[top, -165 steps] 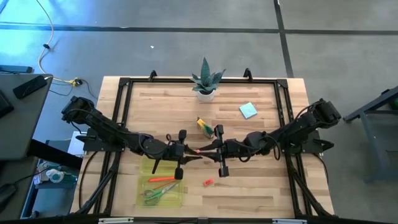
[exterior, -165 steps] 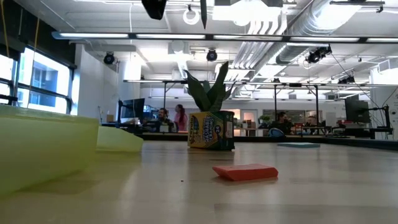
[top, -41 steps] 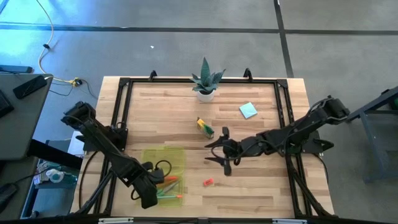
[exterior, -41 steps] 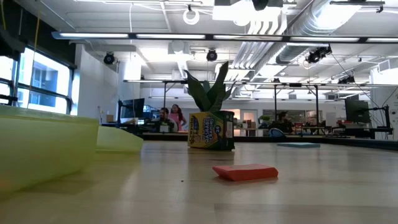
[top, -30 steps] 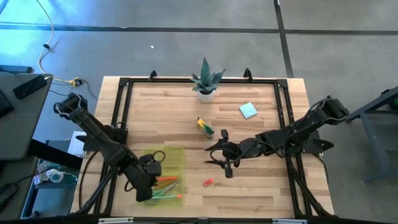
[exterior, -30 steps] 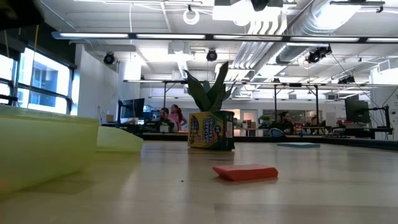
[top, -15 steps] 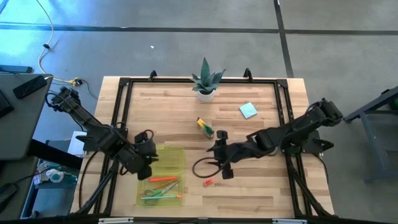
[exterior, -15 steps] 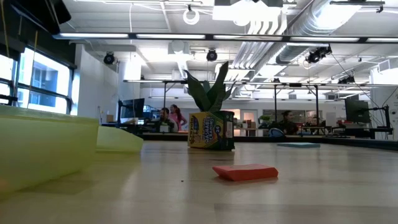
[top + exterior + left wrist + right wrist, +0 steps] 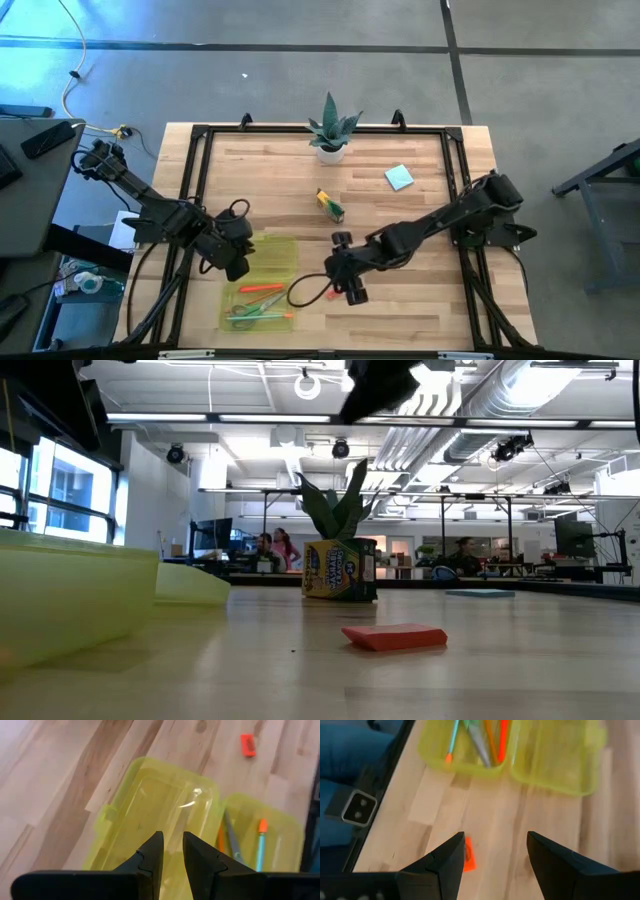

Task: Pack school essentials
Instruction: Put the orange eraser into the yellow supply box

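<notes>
On the table, tiny red eraser (image 9: 468,856) just beside right tool (image 9: 495,851), untouched

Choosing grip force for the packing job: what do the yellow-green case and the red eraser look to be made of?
The yellow-green case looks like thin glossy translucent plastic: the wood grain shows through its lid, which carries a bright highlight. The red eraser looks like matte rubber or soft vinyl, a flat opaque slab with no shine, though its material is less certain.

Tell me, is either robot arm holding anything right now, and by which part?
Nothing is held. The left pincer hangs empty above the yellow case's lid; the right pincer is open above the red eraser, not touching it.
</notes>
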{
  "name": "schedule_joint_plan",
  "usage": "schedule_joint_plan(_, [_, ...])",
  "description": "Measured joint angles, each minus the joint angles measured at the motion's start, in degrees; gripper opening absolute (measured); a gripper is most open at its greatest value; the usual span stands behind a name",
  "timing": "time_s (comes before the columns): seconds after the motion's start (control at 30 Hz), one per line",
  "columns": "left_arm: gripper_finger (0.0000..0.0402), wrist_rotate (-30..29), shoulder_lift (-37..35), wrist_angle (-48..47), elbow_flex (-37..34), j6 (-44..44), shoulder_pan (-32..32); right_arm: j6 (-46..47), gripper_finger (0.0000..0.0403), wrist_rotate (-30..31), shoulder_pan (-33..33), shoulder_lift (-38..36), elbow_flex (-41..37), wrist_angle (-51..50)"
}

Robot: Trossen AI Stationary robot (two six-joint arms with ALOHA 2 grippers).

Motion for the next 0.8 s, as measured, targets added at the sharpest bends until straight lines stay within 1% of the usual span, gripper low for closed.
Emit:
schedule_joint_plan(0.43, [0.0062,-0.04,0.02,1.0,0.0,0.54,0.0,-0.44,0.0204,-1.52,1.13,7.88,0.11,-2.81])
schedule_joint_plan(0.8, [0.0062,-0.2,0.04,1.11,0.0,0.63,0.0,-1.57,0.0204,-1.75,2.17,12.24,0.11,-1.88])
